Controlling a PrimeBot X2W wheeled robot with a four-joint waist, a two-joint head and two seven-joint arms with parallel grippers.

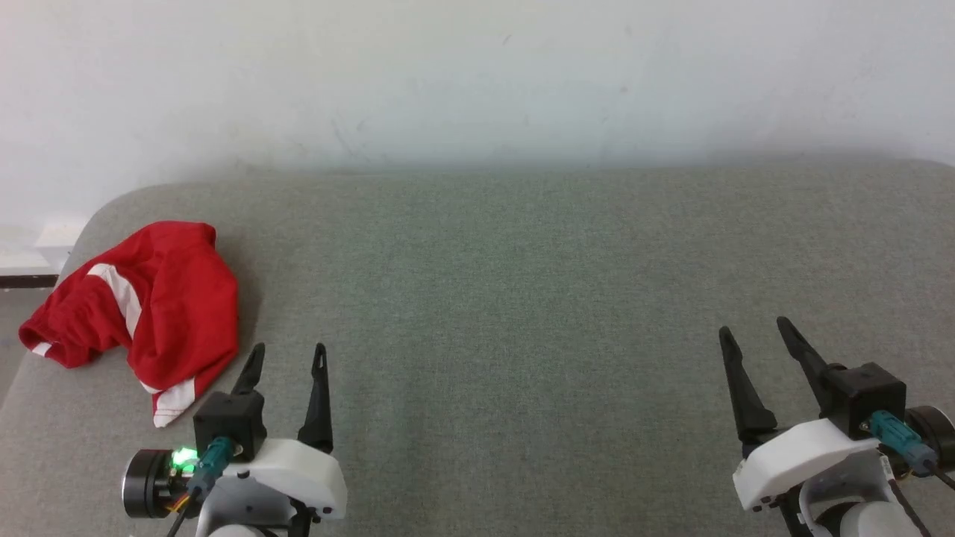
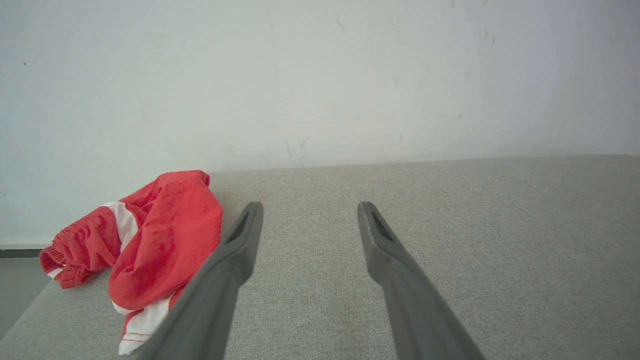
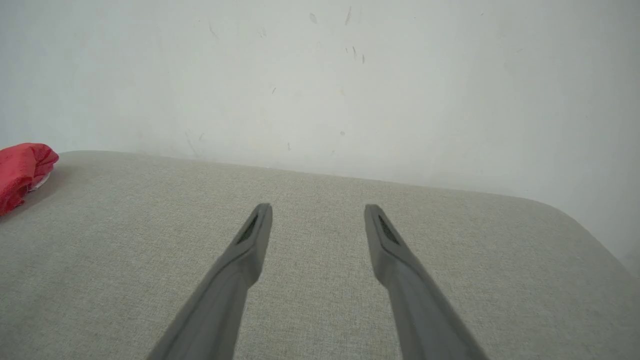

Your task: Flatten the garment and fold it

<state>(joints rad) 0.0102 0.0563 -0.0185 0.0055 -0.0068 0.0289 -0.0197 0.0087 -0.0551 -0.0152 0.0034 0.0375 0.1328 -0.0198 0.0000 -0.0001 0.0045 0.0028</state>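
Note:
The garment [image 1: 160,298] is a crumpled heap of bright red cloth with white stripes, lying at the far left of the grey padded surface [image 1: 507,298]. My left gripper [image 1: 289,349] stands open just right of the heap, apart from it, with nothing between its fingers. In the left wrist view the garment [image 2: 150,250] sits left of the open left gripper [image 2: 310,206]. My right gripper [image 1: 752,327] is open over bare fabric at the lower right. In the right wrist view the right gripper [image 3: 318,207] holds nothing, and a bit of the garment [image 3: 20,172] shows at the far left edge.
A pale wall [image 1: 477,74] rises directly behind the padded surface. The surface's rounded left corner [image 1: 97,216] lies just beyond the garment, with floor [image 1: 11,328] below it. Its rounded right corner [image 3: 575,220] appears in the right wrist view.

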